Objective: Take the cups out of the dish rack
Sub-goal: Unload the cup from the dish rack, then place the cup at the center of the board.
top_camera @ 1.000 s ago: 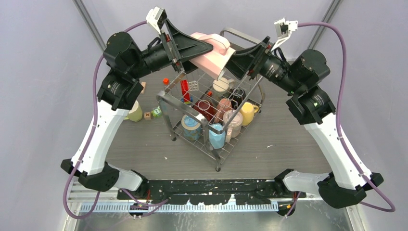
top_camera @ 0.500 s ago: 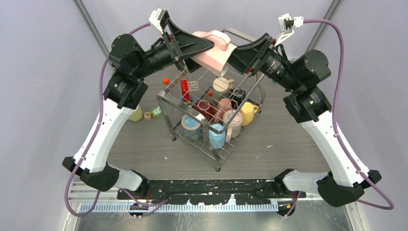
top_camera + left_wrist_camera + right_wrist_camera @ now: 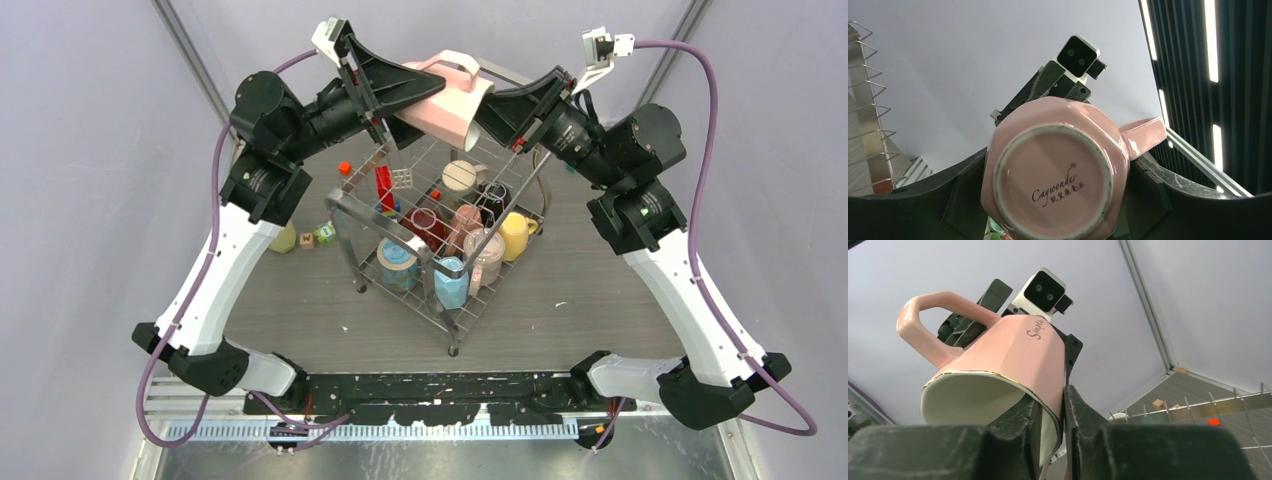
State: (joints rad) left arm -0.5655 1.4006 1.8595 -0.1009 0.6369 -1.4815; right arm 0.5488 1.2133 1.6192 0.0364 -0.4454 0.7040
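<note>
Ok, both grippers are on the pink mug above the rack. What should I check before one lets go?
1. The right gripper pinches the pink mug at its rim, one finger inside, one outside: ok.
2. The left gripper has its fingers on either side of the mug's base end: ok.
3. Mug is held above the dish rack, clear of its wires: ok.
4. Mug lies tilted, mouth toward the right arm; on a rim pinch alone it may swing: not ok.
5. How firmly either grip holds: cannot tell.

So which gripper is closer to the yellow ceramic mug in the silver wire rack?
Right. The right gripper hangs above and behind the yellow ceramic mug, pinching the rim of a pink ceramic mug. The left gripper holds that mug's base end, farther left.
</note>
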